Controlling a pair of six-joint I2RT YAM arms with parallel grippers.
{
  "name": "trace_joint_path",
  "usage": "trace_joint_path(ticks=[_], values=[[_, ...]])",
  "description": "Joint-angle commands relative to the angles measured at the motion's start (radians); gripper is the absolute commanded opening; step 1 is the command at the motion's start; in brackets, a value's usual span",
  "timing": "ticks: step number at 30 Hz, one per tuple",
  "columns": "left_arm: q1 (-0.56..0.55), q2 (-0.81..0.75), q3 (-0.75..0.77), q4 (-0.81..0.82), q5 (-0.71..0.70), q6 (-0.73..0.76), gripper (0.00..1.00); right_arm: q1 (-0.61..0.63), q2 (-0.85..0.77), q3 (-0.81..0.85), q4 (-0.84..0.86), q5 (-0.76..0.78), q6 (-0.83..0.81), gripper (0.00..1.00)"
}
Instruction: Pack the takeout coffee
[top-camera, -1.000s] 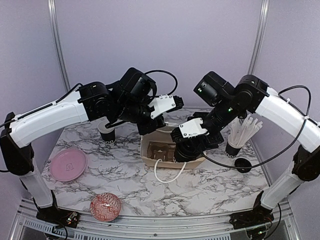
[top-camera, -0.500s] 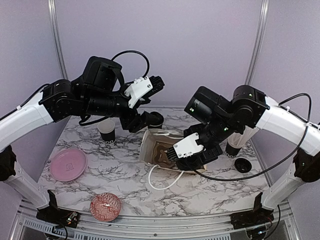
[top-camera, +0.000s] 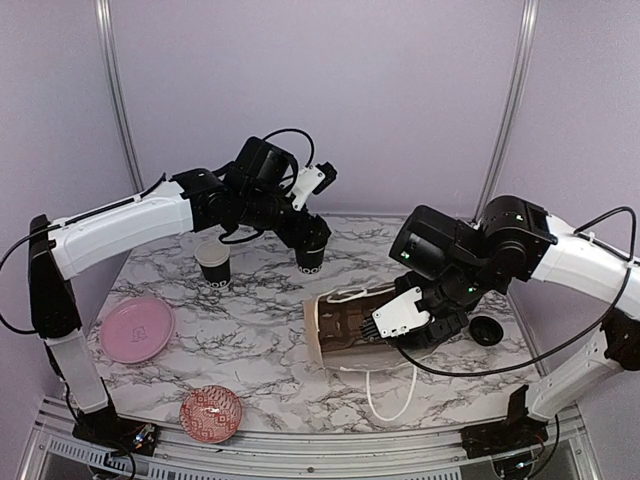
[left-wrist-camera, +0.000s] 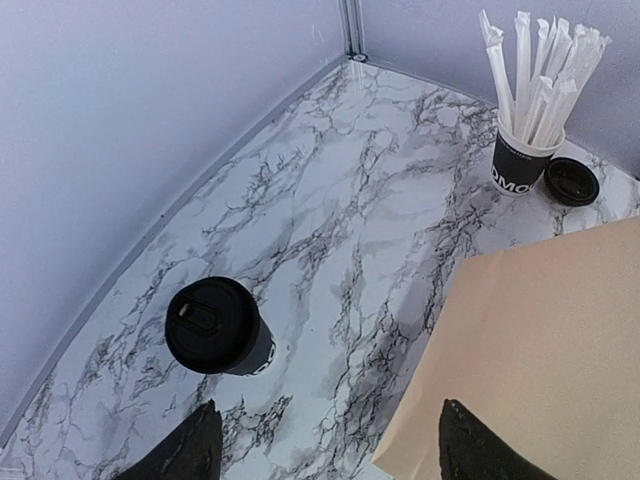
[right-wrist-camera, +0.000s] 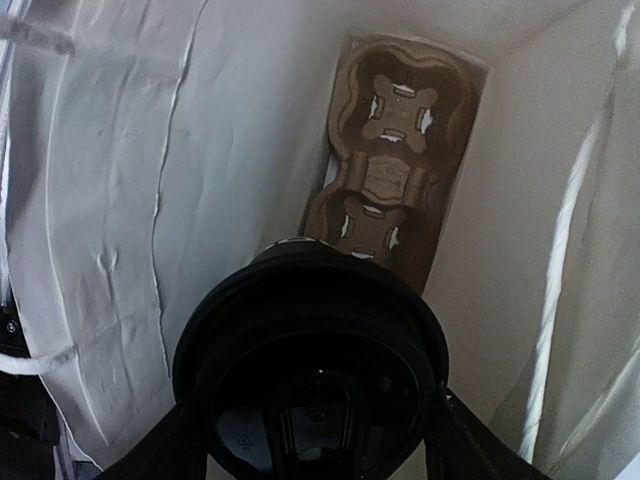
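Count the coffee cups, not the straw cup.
3: open cup back left; lidded cup beyond the left claw; held cup in right claw, inside the bag. Others may be hidden.

Left arm (top-camera: 130, 222) stretched to rear, jaws apart, empty. Right arm (top-camera: 585, 262) folded low, jaws gripping cup (right-wrist-camera: 312, 360).

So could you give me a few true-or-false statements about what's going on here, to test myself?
1. The paper bag stands upright. True.
2. The left gripper is holding a cup. False: it is open, and the lidded cup stands free in front of it.
3. The right gripper holds a second lidded cup in the bag's mouth. True.
4. The cardboard carrier inside the bag is full. False: the slots that show are empty.
5. The red bowl sits on the pink plate. False: they lie apart.
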Motion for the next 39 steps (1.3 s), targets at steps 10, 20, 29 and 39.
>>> trace_joint_path(ticks=[10, 20, 29, 39], values=[[0.002, 0.153, 0.038, 0.031, 0.139, -0.084, 0.74, 0.012, -0.106, -0.118, 0.166, -0.02, -0.039, 0.42], [0.026, 0.259, 0.087, 0.029, 0.261, -0.114, 0.73, 0.015, -0.233, -0.325, 0.3, 0.03, -0.11, 0.42], [0.027, 0.369, 0.127, 0.02, 0.347, -0.126, 0.71, 0.015, -0.256, -0.425, 0.451, 0.121, -0.101, 0.42], [0.026, 0.457, 0.193, 0.0, 0.394, -0.132, 0.7, 0.015, -0.297, -0.532, 0.567, 0.124, -0.128, 0.42]])
